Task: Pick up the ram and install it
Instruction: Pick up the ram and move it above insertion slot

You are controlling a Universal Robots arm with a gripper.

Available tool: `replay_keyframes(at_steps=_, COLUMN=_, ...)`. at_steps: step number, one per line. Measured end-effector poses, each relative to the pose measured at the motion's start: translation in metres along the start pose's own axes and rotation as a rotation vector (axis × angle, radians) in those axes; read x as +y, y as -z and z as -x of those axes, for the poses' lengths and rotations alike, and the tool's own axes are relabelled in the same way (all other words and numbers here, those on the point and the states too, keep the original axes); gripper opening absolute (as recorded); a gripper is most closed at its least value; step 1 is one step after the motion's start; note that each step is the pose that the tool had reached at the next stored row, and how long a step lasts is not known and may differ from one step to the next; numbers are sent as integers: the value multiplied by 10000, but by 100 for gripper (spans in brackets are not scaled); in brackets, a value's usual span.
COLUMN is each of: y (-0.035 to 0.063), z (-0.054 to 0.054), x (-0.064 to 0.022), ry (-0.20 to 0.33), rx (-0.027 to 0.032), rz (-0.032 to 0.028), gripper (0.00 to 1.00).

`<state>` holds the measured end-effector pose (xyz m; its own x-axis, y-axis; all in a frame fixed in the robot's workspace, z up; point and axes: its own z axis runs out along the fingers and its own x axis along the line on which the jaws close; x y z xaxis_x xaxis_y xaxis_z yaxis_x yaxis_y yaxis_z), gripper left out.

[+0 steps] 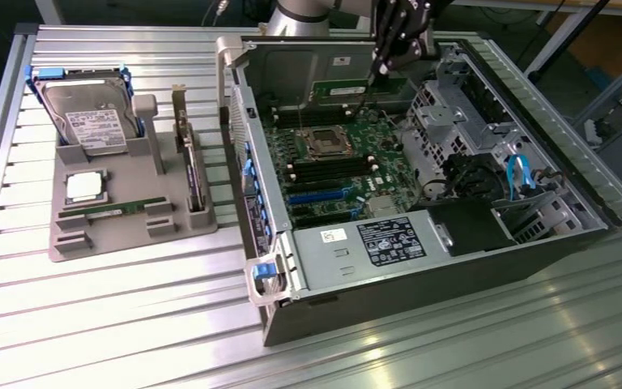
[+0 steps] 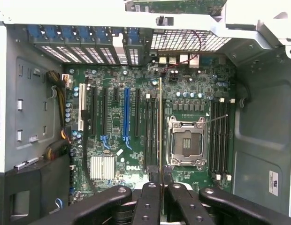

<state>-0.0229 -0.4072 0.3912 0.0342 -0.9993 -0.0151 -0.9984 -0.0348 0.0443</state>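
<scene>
Risks missing the DIMM slots (image 2: 151, 133) beside the empty CPU socket (image 2: 185, 143). Given a slight tilt or sideways offset, could land on a slot wall or latch and jam or bend instead of seating. Pinches the ram (image 2: 160, 126) edge-on in the nearly closed gripper (image 2: 160, 187). Holds it above the motherboard (image 2: 112, 75), inside the open computer case (image 1: 398, 300).

Slatted table (image 1: 106, 324): grey tray (image 1: 127, 235), computer case (image 1: 430, 284)
</scene>
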Motion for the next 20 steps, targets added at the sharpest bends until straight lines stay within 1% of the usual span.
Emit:
replay_keyframes(at_steps=6, y=-5, z=7, x=-1, ry=0, rx=-2, rz=0, gripper=12)
replay_keyframes(at_steps=8, y=-32, z=6, x=-2, ry=0, rx=-2, rz=0, gripper=12)
replay_keyframes(at_steps=11, y=-101, z=5, x=-5, ry=0, rx=-2, rz=0, gripper=12)
replay_keyframes(at_steps=20, y=-239, z=3, x=-11, ry=0, rx=-2, rz=0, gripper=12)
